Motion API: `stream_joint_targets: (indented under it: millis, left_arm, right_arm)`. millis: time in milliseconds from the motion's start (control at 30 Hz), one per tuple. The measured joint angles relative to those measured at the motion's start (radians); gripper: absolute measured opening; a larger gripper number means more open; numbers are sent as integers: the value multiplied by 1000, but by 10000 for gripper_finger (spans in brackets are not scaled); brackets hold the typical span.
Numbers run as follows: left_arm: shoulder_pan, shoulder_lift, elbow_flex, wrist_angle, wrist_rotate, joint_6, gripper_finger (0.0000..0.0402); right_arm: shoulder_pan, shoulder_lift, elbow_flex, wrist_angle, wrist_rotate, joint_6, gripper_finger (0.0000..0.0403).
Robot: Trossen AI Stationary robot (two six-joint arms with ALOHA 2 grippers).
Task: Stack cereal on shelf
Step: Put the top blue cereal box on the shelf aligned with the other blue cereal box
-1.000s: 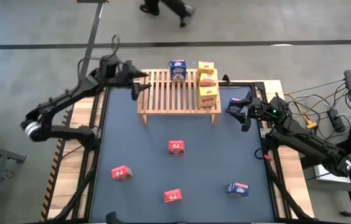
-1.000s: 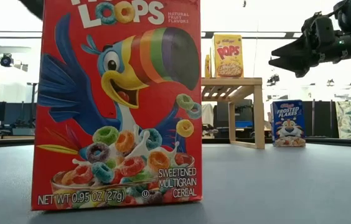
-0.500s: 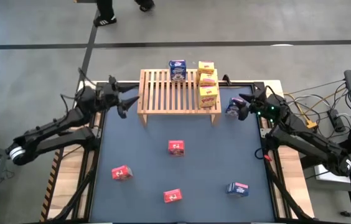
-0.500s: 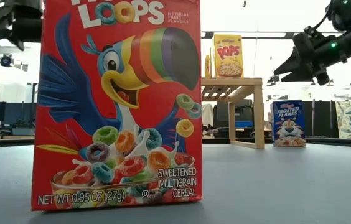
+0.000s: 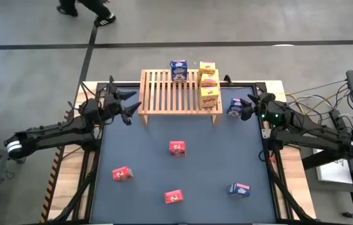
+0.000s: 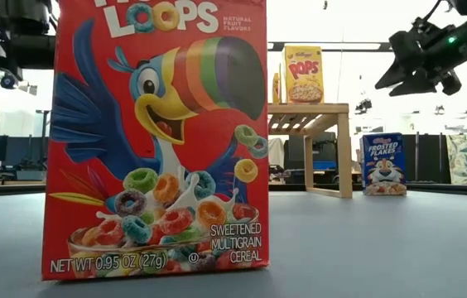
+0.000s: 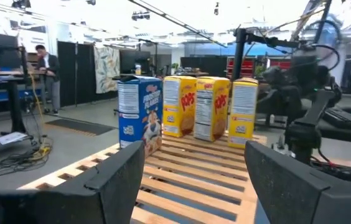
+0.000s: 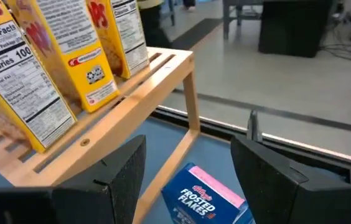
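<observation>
The wooden slatted rack [image 5: 179, 92] stands at the table's far middle. On its top stand one blue cereal box [image 5: 178, 70] and three yellow ones [image 5: 209, 81]; they also show in the left wrist view [image 7: 195, 116]. A second blue box [image 5: 233, 107] stands on the mat at the rack's right end, below my right gripper [image 5: 246, 108], which is open and above it [image 8: 188, 149]. A third blue box [image 5: 239, 189] and three red boxes [image 5: 177, 148] lie on the near mat. My left gripper [image 5: 131, 106] is open and empty at the rack's left end.
One red box [image 6: 155, 141] stands close before the low camera and hides much of that view. A black frame [image 5: 261, 84] runs round the dark mat. Cables and gear [image 5: 327, 115] lie off the table's right side. A person walks on the floor beyond the far edge [image 5: 86, 7].
My left gripper has drawn back from the rack's far left corner toward the table's near edge and stays open. My right gripper has shifted a little toward the far edge over the blue box by the rack. No box has moved.
</observation>
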Motion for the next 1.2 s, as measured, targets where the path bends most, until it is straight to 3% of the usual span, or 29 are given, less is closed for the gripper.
stream_joint_targets:
  millis: [367, 600, 733, 800, 933, 1200]
  left_arm:
    - [-10, 19, 6, 5, -2, -25, 261]
    - [-21, 19, 7, 5, 4, -26, 261]
    - [-25, 20, 7, 4, 7, -26, 261]
    - [-27, 21, 7, 1, 8, -26, 261]
    - [-28, 28, 7, 0, 8, -26, 261]
    - [-29, 41, 7, 15, 9, -35, 261]
  right_arm:
    - [279, 284, 9, 2, 347, 221, 223]
    - [292, 404, 50, 3, 398, 253, 223]
    - [292, 416, 67, -1, 393, 246, 223]
    - [292, 409, 75, 0, 368, 169, 224]
    - [292, 371, 84, -10, 192, -24, 224]
    - [223, 227, 183, -229, -22, -142, 224]
